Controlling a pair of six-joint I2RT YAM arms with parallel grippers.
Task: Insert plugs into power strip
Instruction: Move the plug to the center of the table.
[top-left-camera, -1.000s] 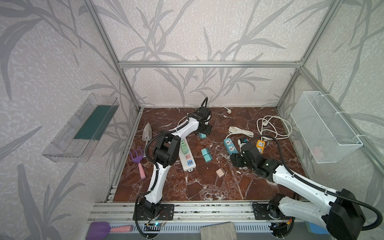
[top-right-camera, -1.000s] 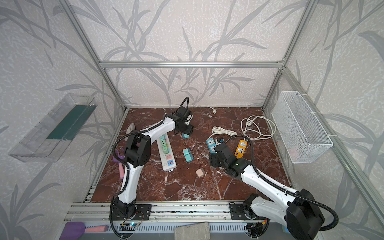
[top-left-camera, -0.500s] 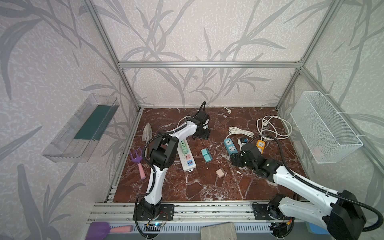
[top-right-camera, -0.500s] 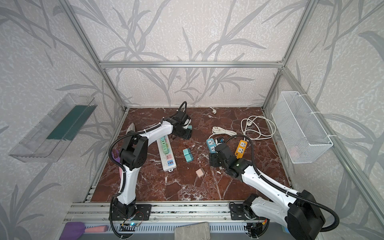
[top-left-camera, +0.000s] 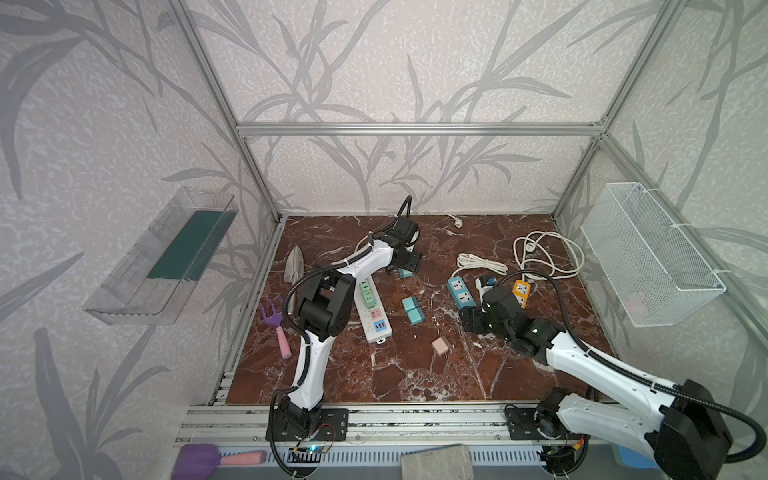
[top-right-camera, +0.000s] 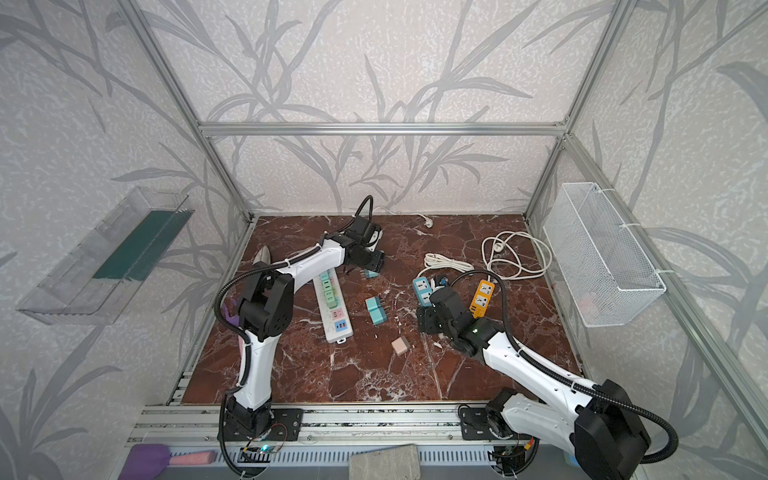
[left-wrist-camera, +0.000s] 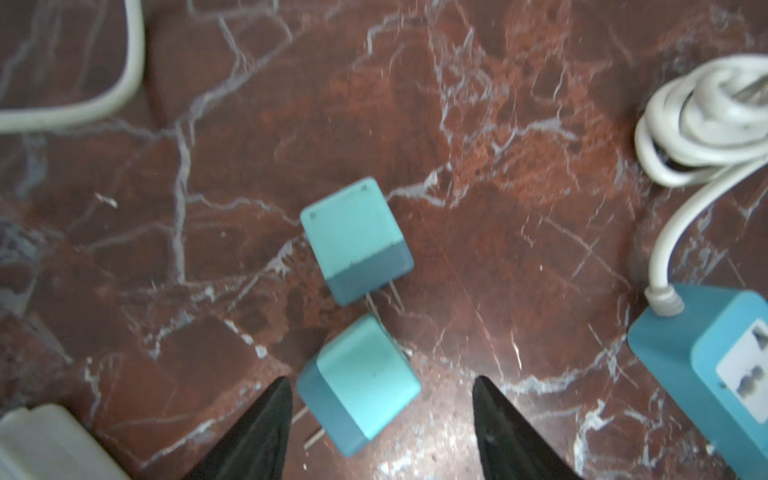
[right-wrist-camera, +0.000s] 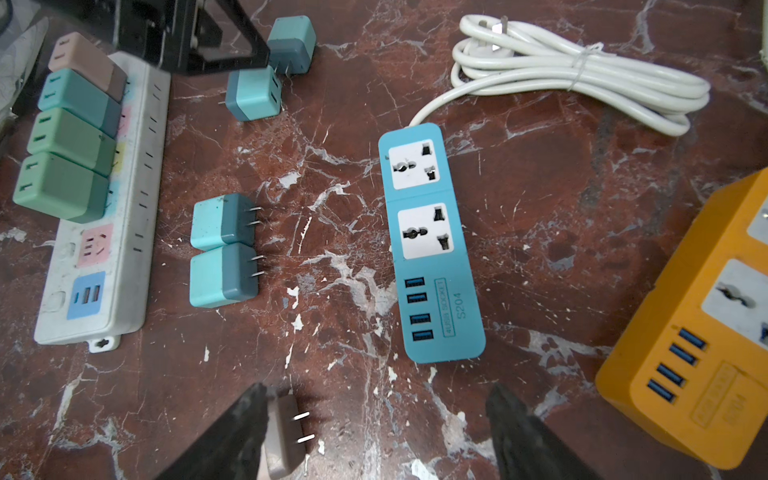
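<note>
In both top views the white power strip (top-left-camera: 372, 309) lies on the marble floor (top-left-camera: 374, 374); four seated plugs (top-left-camera: 365, 293) fill its end away from the USB ports (top-left-camera: 380, 325); L gripper (top-left-camera: 405, 266) hangs low just past that end, over two loose teal plugs (top-left-camera: 402, 273); a teal pair (top-right-camera: 376, 309) lies beside the strip's middle, a pink plug (top-right-camera: 400, 345) farther out, near R gripper (top-right-camera: 428, 320).

L wrist view: L gripper (left-wrist-camera: 381, 379) jaws spread, straddling the nearer teal plug (left-wrist-camera: 361, 382) w/o pinching it; second teal plug (left-wrist-camera: 357, 232) just beyond, prongs toward the first.

R wrist view: R gripper (right-wrist-camera: 377, 390) jaws wide apart, nothing pinched; pink plug (right-wrist-camera: 286, 432) shows just beside one finger (right-wrist-camera: 245, 424), partly hidden by it, contact unclear; the strip (right-wrist-camera: 137, 187) carries one pink, one teal, two green plugs; blue power strip (right-wrist-camera: 432, 249) lies well off it, beyond the teal pair (right-wrist-camera: 222, 249).
</note>
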